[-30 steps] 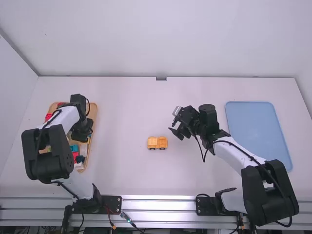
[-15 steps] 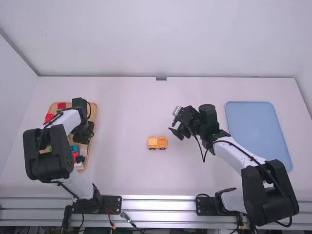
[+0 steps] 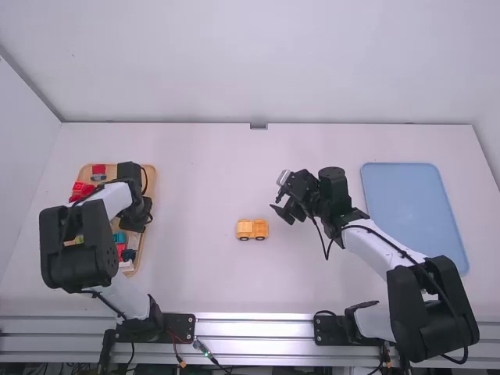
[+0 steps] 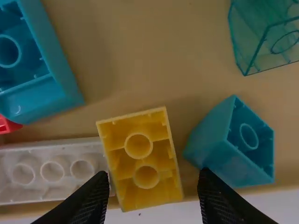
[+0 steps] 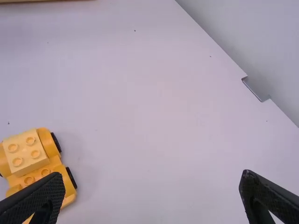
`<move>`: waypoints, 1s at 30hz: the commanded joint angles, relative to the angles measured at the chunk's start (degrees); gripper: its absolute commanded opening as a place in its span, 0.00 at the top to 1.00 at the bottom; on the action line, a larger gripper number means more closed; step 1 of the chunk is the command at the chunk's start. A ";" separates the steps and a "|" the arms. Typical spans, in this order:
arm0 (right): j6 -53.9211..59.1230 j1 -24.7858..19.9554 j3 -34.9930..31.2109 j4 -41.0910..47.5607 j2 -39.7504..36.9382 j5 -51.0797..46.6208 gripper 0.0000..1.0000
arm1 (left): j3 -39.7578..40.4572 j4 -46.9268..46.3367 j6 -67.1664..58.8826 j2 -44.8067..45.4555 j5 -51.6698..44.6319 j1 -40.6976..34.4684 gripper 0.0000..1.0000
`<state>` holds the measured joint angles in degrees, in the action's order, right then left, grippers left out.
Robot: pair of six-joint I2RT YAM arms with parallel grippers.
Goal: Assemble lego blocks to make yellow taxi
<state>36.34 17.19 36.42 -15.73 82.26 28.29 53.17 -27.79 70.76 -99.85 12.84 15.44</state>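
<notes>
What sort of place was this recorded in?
Probably a robot work cell or lab bench: a white table enclosed by plain white walls, a metal rail along its near edge, and two jointed arms whose bases stand at that edge, cables running along them.

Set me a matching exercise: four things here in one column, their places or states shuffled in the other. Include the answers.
Things
1. Yellow vehicle
2. Blue board
3. Loose yellow block
4. Left gripper

Places and states
A. Lying hollow side up in the wooden tray
B. Open, above the wooden tray
C. Standing on its wheels near the middle of the table
D. Flat on the table, toward the right in the high view

Right pairs: 1-C; 2-D; 3-A; 4-B
</notes>
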 commanded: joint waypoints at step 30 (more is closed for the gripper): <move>-0.55 0.09 1.14 0.13 -0.94 0.15 0.01 | -2.08 4.92 -3.10 0.00 3.48 0.31 0.51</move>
<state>36.32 17.23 36.42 -15.62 82.26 28.32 51.57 -22.81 68.12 -99.85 16.86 15.44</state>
